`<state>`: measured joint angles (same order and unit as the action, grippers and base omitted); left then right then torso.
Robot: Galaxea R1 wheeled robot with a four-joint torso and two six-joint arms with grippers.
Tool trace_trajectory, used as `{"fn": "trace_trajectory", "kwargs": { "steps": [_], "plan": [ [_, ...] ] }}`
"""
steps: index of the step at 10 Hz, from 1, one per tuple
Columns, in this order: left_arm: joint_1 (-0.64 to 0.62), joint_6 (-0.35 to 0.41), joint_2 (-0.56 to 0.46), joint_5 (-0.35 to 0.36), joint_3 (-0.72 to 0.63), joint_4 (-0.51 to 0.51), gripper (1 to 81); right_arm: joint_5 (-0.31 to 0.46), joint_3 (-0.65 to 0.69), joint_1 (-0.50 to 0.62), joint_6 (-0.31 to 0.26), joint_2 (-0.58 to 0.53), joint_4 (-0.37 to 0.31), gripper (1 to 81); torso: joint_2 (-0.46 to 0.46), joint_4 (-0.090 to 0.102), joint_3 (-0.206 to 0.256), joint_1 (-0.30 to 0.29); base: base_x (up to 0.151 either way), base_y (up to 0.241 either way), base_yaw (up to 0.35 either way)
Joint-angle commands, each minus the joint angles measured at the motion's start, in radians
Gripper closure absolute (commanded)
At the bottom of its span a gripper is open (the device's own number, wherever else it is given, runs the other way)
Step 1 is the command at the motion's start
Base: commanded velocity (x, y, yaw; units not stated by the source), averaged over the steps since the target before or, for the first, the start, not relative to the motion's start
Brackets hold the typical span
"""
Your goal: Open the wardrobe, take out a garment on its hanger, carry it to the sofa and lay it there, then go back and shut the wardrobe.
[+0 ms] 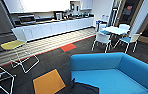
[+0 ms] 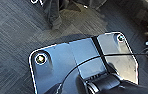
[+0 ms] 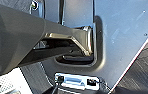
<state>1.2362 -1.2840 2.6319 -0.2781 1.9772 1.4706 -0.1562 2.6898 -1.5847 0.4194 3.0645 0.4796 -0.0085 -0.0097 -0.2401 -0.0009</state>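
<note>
The bright blue sofa takes up the lower right of the head view, its seat facing me and its back running along the right. A black garment bunches at the picture's lower edge, just in front of the sofa's near arm. In the left wrist view, dark fabric hangs over the grey carpet, with a small white piece beside it that may be the hanger. I cannot make out what holds the garment.
An orange carpet tile lies left of the sofa. A white wire chair with a yellow seat stands at the left. A white table with white and teal chairs stands behind the sofa. A kitchen counter runs along the back.
</note>
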Motion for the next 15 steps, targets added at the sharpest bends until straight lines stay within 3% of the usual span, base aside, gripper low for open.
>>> {"fn": "trace_trajectory", "kwargs": {
  "steps": [1, 4, 5, 10, 11, 15],
  "plan": [
    [-0.063, 0.003, -0.021, 0.011, -0.020, 0.016, 1.0, 0.050, -0.006, 0.016, -0.004, 0.015, 0.002, 1.0, 0.000, 0.000, 0.000, 0.001, 0.000, 0.000, 0.000],
    [-0.044, 0.003, -0.007, 0.011, -0.009, 0.008, 1.0, 0.050, -0.004, 0.018, -0.004, 0.015, 0.002, 1.0, 0.000, 0.000, 0.000, 0.001, 0.000, 0.000, 0.000],
    [-0.021, 0.003, 0.020, 0.011, 0.027, 0.010, 1.0, 0.050, -0.004, 0.018, -0.004, 0.015, 0.002, 1.0, 0.000, 0.000, 0.043, 0.001, 0.000, 0.000, 0.000],
    [0.064, 0.003, 0.163, 0.013, 0.267, 0.016, 1.0, 0.052, -0.001, 0.022, -0.011, 0.015, 0.002, 1.0, 0.000, 0.000, 0.123, 0.001, 0.000, 0.000, 0.000],
    [0.070, 0.003, 0.171, 0.011, 0.278, 0.016, 1.0, 0.052, 0.002, 0.024, -0.011, 0.015, 0.002, 1.0, 0.000, 0.000, 0.099, 0.001, 0.000, 0.000, 0.000],
    [0.084, 0.005, 0.221, 0.011, 0.380, 0.016, 1.0, 0.053, 0.004, 0.024, -0.011, 0.015, 0.002, 1.0, -0.001, 0.000, 0.114, 0.001, 0.000, 0.000, 0.000]
  ]
}}
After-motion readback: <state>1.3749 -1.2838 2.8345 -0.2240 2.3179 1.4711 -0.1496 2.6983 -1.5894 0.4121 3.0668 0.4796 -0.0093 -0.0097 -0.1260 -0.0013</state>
